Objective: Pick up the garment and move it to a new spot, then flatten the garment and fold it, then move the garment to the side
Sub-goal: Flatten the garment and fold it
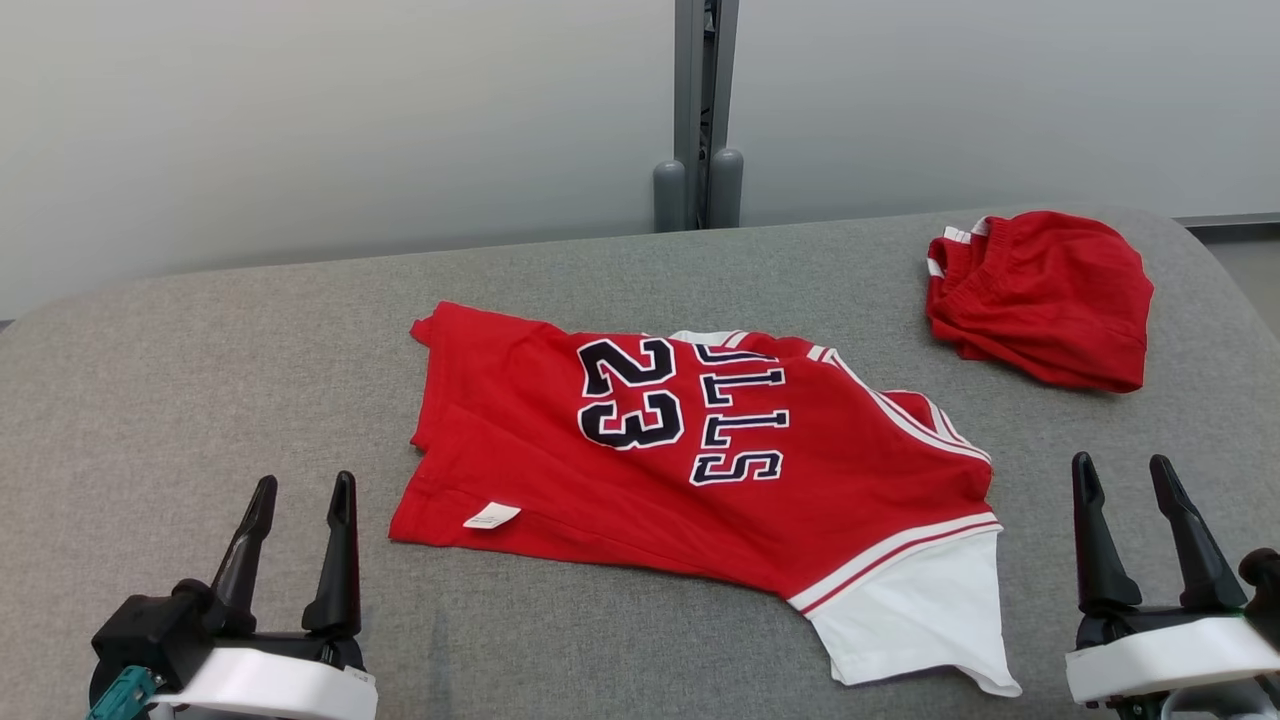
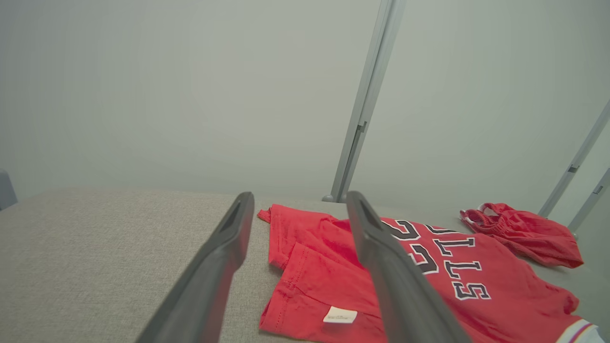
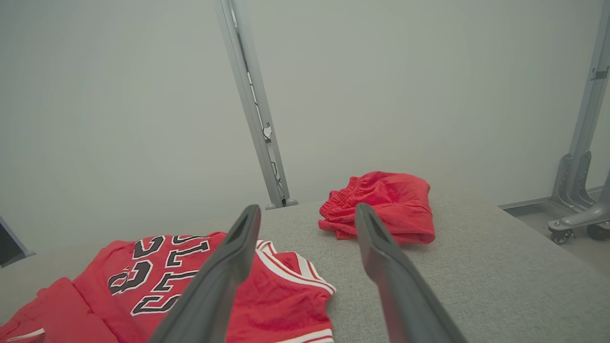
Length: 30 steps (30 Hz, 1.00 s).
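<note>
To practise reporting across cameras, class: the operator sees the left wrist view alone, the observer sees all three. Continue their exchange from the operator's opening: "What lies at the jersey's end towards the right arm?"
Observer: The red jersey ends there in a white sleeve, lying on the grey table.
Operator: Are the right jaws touching it?
Observer: No; they stand open and empty beside the sleeve, apart from it.
Operator: What is past the red shorts?
Observer: The table edge, then a wheeled metal foot on the floor.

Grey fabric table (image 1: 200,350), pale wall panels (image 1: 300,120) w/ metal post (image 1: 690,100) behind
</note>
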Available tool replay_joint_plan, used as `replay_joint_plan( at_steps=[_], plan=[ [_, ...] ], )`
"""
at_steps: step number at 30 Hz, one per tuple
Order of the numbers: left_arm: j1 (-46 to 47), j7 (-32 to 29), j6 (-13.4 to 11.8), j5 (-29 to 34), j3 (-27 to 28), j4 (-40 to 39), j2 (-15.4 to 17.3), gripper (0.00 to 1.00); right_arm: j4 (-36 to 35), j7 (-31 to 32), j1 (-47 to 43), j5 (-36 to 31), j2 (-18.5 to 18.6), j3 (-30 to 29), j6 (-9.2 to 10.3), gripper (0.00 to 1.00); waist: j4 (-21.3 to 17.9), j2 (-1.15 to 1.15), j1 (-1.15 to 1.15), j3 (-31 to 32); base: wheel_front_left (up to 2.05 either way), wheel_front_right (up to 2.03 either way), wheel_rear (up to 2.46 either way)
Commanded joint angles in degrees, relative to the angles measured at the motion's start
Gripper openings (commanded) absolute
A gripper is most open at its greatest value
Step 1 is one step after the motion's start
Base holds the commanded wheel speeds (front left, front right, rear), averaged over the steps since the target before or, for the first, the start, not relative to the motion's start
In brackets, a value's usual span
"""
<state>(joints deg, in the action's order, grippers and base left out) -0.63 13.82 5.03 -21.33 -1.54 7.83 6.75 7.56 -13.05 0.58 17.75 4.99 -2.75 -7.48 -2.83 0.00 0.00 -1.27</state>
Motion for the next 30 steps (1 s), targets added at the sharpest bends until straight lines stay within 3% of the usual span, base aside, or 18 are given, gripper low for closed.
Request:
replay_joint_plan(
  at_steps=[1,14,23,30],
  plan=[
    [0.29,0.2,-0.24,-0.44,0.03,-0.28,0.41,1.0,-0.33,-0.22,0.29,-0.07,0.3,0.23,-0.04,1.0,0.04,0.0,0.0,0.08,0.0,0.0,0.0],
    [3.05,-2.97,0.04,0.26,-1.82,0.62,2.03,1.0,0.88,1.79,0.95,0.37,0.43,0.67,-0.04,1.0,0.35,0.0,0.0,-1.21,0.0,0.0,0.0],
    [11.96,-15.95,1.92,-2.43,-5.52,7.86,7.79,1.0,6.18,16.1,4.15,2.94,2.03,3.72,-0.04,1.0,-0.9,0.0,0.0,-3.97,0.0,0.0,0.0],
    [18.07,-32.57,2.43,-13.83,-13.58,12.1,13.49,1.0,7.47,27.47,5.02,7.28,1.98,4.86,-0.04,1.0,-2.27,0.0,0.0,-4.62,0.0,0.0,0.0]
  ],
)
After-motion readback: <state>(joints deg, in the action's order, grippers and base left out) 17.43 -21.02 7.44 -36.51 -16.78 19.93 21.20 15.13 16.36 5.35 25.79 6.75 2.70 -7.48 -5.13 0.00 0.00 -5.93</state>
